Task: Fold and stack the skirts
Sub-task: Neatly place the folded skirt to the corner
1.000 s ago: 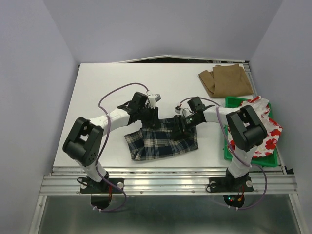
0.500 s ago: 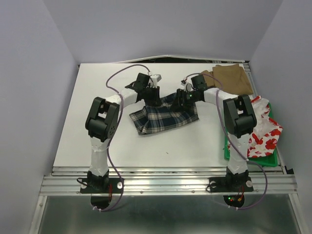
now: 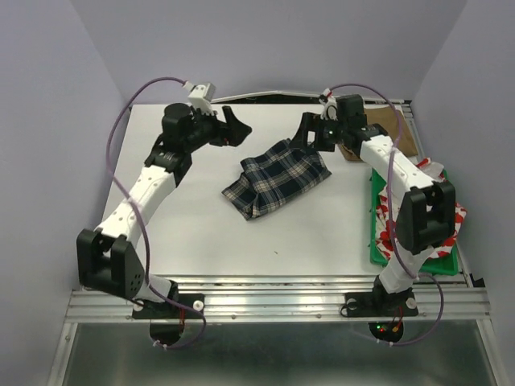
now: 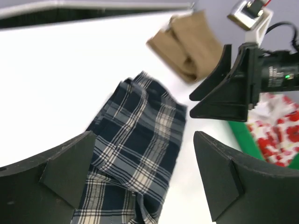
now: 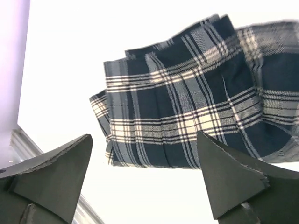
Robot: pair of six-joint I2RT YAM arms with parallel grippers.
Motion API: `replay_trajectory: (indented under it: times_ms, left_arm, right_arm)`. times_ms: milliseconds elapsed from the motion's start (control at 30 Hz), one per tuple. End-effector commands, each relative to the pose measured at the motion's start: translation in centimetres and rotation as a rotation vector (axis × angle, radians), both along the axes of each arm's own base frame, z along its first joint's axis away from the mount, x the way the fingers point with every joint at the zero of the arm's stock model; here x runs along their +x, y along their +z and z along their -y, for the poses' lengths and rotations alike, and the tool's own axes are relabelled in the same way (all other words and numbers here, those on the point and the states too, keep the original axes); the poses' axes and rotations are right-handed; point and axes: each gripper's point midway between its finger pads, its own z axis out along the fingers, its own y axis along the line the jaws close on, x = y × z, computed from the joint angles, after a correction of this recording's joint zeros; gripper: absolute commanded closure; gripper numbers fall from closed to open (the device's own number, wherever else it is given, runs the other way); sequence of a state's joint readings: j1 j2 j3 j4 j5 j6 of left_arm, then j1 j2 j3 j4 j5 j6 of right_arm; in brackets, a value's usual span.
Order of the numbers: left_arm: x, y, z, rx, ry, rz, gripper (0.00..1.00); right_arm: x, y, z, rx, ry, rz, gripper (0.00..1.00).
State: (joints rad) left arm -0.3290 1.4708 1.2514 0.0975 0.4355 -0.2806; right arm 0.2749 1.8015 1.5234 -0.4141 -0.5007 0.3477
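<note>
The navy-and-white plaid skirt (image 3: 278, 177) lies folded on the white table, loose, with nothing touching it. My left gripper (image 3: 235, 127) hangs open above the table to the skirt's back left. My right gripper (image 3: 308, 133) hangs open just behind the skirt's far right corner. The left wrist view looks down at the plaid skirt (image 4: 135, 154) between wide jaws (image 4: 145, 177). In the right wrist view the plaid skirt (image 5: 187, 102) lies beyond the open gripper (image 5: 145, 172). The tan skirt (image 3: 402, 133) lies folded at the back right, partly behind the right arm. The red-flowered white skirt (image 3: 455, 219) sits bunched at the right.
A green tray (image 3: 410, 261) at the table's right edge holds the flowered skirt. The left wrist view also shows the tan skirt (image 4: 189, 44), the right gripper (image 4: 229, 88) and the flowered skirt (image 4: 275, 135). Purple walls close in both sides.
Both grippers have opened and let go of the plaid skirt, then lifted away toward the back of the table. The skirt now lies folded, shifted slightly back.
</note>
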Motion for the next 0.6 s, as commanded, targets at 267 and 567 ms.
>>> replay_trajectory:
  times_ms: [267,567]
  left_arm:
    - [-10.5,-11.3,-1.8,-0.183,0.064,-0.548,0.28]
    - [-12.9,-18.8,-3.7,-0.187,0.220,-0.725,0.67]
  right_arm:
    - [-4.4,-2.9,-1.7,-0.029,0.209,-0.054,0.36]
    - [-6.4,-5.2,-1.1,-0.103,0.148,-0.070,0.13]
